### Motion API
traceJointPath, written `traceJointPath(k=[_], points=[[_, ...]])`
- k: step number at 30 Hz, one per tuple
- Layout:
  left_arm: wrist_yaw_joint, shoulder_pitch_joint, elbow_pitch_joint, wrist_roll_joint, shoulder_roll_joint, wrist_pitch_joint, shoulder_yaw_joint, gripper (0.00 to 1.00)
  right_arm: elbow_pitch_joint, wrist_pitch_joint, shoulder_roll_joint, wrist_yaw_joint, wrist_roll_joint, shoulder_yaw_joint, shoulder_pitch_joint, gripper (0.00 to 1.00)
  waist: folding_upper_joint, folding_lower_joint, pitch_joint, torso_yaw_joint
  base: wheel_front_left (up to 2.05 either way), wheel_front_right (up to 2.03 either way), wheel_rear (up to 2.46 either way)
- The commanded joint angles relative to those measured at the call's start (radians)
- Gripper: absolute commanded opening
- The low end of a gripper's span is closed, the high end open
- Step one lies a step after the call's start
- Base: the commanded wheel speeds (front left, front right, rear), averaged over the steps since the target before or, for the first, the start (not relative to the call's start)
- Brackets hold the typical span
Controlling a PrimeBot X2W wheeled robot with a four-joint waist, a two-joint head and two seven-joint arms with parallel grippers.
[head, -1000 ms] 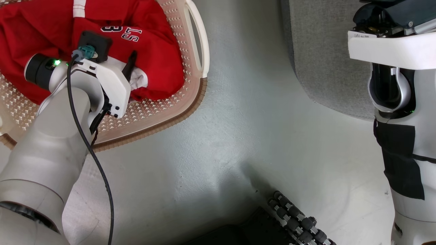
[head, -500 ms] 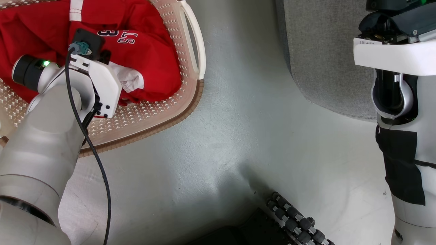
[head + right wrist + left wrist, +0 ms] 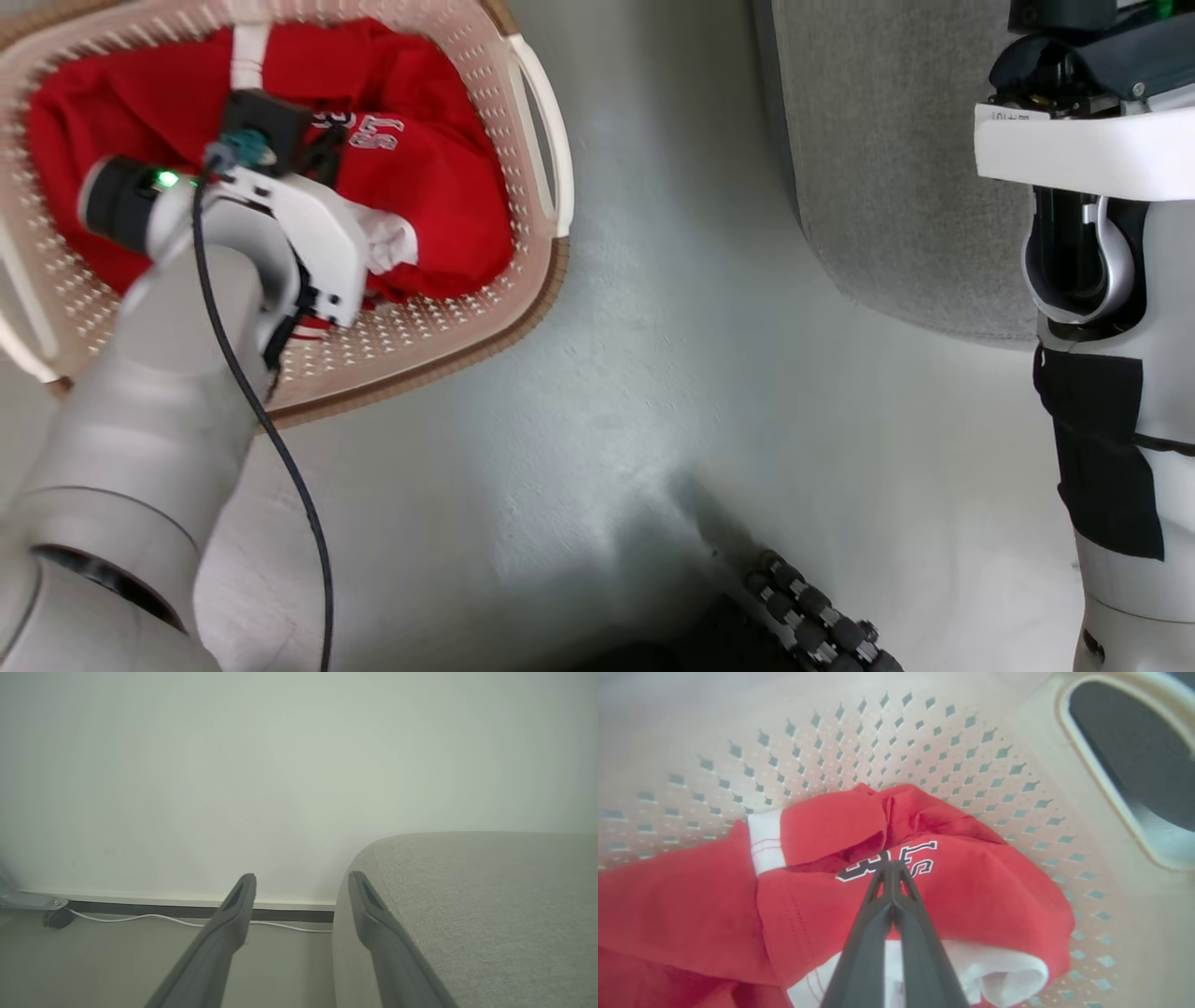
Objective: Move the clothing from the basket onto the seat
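Floor (image 3: 653,392): smooth, pale grey-green, matte, with a soft shadow toward our base. Wall (image 3: 280,765): plain off-white, with a dark baseboard (image 3: 299,915) along the bottom. A thin white cable (image 3: 299,928) lies on the floor just in front of it and runs up to the seat corner. There's a metal foot with a caster (image 3: 51,918) at the left edge of right wrist view; we can't tell what it belongs to.

The basket (image 3: 523,313) sits on the floor to our left and the seat (image 3: 887,187) to our right, well apart, with a strip of floor between them. The clothing (image 3: 448,215) lies crumpled inside the basket, white trim and lettering up. The basket wall and white handle (image 3: 546,121) on the seat side stand between the clothing and the seat.

Left gripper (image 3: 893,870) is down in the basket, fingers pressed together. The tips are over the red fabric right at the lettering, with none of it between them. Our left forearm and its black cable (image 3: 252,411) cover the near part of the basket in head view.

Right gripper (image 3: 301,879) hangs in air, fingers spread, holding nothing, with one finger just off the seat's rounded corner. Right arm (image 3: 1102,280) overlaps the seat's edge in head view. A roller wheel (image 3: 812,625) of our base is at the bottom, apart from both.
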Motion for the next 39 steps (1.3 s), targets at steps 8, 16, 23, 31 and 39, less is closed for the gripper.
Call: traceJointPath(k=[8, 16, 23, 31, 39], points=[[-0.001, 0.098, -0.089, -0.046, -0.016, -0.062, 0.021, 0.00, 0.031, -0.006, 0.003, 0.007, -0.063, -0.019, 0.108, 1.00, 0.0000, 0.0000, -0.152, 0.069, 0.00, 0.00, 0.00], [0.014, 0.215, -0.305, -0.003, -0.008, -0.065, 0.140, 0.00, 0.089, -0.006, 0.003, 0.007, -0.124, -0.053, 0.193, 1.00, 0.0000, 0.0000, -0.298, 0.143, 0.00, 0.00, 0.00], [0.023, 0.385, -0.469, 0.097, -0.018, -0.065, 0.268, 1.00, 0.136, -0.006, -0.001, 0.007, -0.149, -0.070, 0.274, 1.00, 0.0000, 0.0000, -0.436, 0.198, 0.00, 0.00, 0.00], [0.016, 0.548, -0.596, 0.202, -0.040, -0.065, 0.422, 1.00, 0.178, -0.006, -0.016, 0.007, -0.152, -0.085, 0.367, 1.00, 0.0000, 0.0000, -0.577, 0.249, 0.00, 0.00, 0.00], [0.008, 0.668, -0.655, 0.269, -0.057, -0.065, 0.572, 1.00, 0.208, -0.006, -0.028, 0.007, -0.152, -0.086, 0.443, 1.00, 0.0000, 0.0000, -0.706, 0.286, 0.00, 0.00, 0.00]])
